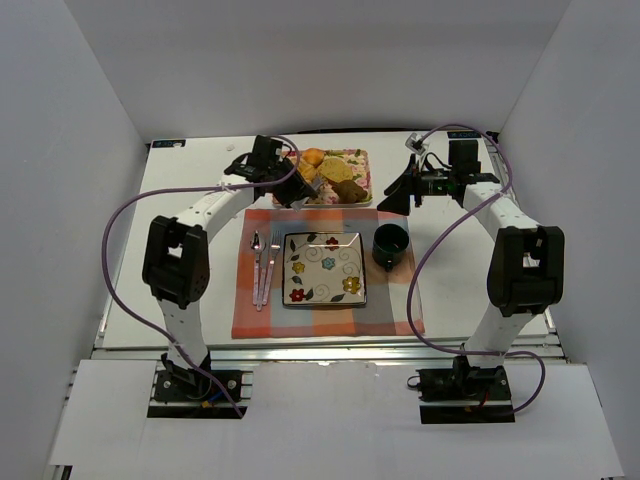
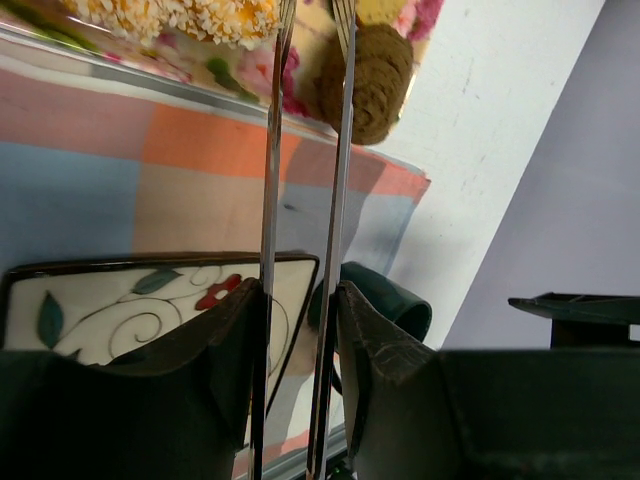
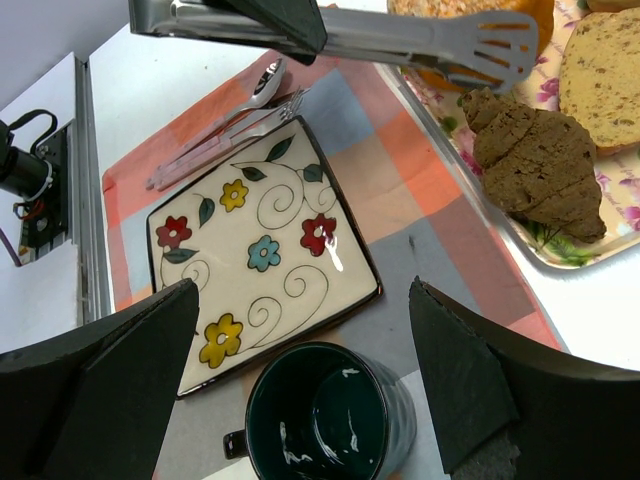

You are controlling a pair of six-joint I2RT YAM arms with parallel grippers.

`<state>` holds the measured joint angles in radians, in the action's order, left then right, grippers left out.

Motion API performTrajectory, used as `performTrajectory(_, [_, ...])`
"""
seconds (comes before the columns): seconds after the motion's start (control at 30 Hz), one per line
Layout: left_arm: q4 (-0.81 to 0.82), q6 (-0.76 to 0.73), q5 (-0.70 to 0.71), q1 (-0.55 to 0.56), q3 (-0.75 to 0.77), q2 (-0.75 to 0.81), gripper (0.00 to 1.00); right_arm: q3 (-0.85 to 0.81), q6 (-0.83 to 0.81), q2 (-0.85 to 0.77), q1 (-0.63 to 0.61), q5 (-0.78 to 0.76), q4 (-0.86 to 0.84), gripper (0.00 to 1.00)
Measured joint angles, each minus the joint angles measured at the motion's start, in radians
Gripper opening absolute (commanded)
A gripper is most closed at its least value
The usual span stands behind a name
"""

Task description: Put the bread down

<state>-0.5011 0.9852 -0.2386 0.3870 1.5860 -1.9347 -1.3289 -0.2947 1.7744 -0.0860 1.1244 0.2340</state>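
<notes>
The bread (image 1: 338, 170) is a golden-yellow flat piece on the floral tray (image 1: 362, 155) at the back; it also shows in the right wrist view (image 3: 605, 75). My left gripper (image 1: 285, 186) (image 2: 300, 290) is shut on metal tongs (image 2: 340, 150) (image 3: 400, 35). The tongs' tips reach over the tray's near edge, between the seeded orange loaf (image 2: 170, 15) and the dark brown piece (image 2: 370, 80) (image 3: 535, 165), and hold nothing. My right gripper (image 1: 398, 196) (image 3: 303, 290) is open and empty, above the dark green mug (image 3: 325, 420).
A flowered square plate (image 1: 324, 290) (image 3: 170, 270) lies on the checked placemat (image 1: 250, 315). A spoon and a fork lie left of the plate. The mug (image 1: 391, 245) stands right of it. White walls close in on three sides.
</notes>
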Motion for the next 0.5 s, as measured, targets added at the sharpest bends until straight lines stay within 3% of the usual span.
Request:
performTrajectory(0.2, [0.015,0.007,0.015,-0.03,-0.031,0.018,0.46,0.002,0.0,0.0,0.0,0.001,0.0,0.9])
performTrajectory(0.5, [0.159,0.116,-0.034,-0.033,-0.107,0.021,0.48,0.002,0.0,0.0,0.0,0.001,0.0,0.9])
